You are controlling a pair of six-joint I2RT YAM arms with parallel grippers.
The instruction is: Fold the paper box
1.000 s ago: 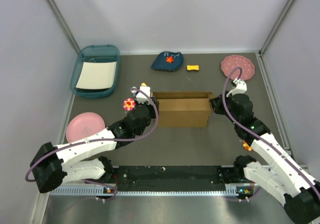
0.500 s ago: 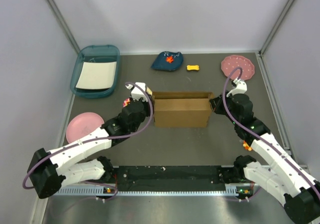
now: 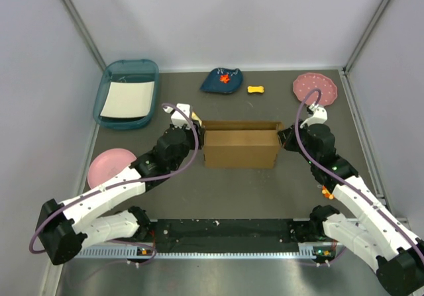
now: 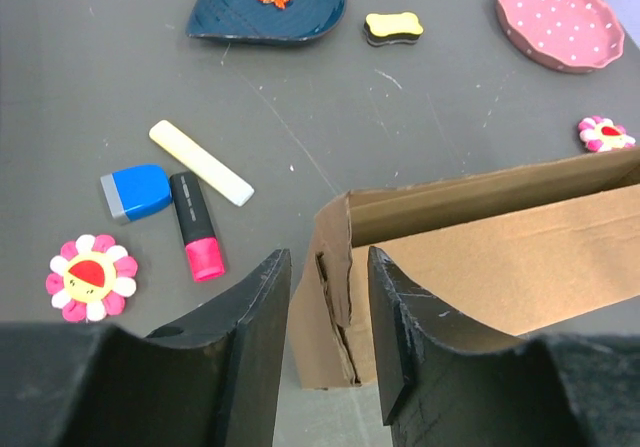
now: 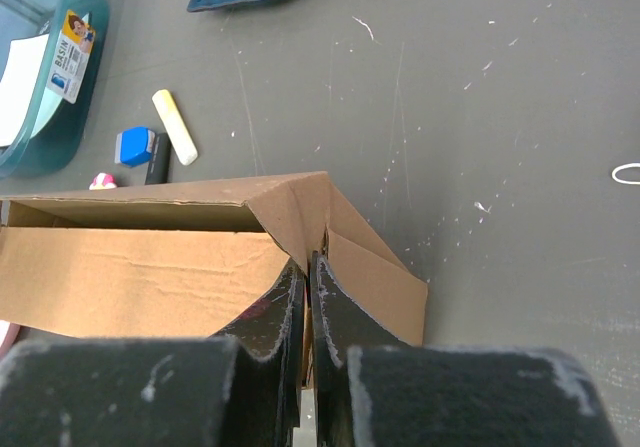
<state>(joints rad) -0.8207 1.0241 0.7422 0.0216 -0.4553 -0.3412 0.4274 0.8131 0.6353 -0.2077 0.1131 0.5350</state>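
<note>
Left wrist: chalk, marker, flower toy lie beside paper box.

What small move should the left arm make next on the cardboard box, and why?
Probably close the left gripper: its jaws stand open astride the left end wall of the brown corrugated cardboard box, while the right gripper is shut on its right end flap. Gripping both ends should let the arms fold it.
</note>
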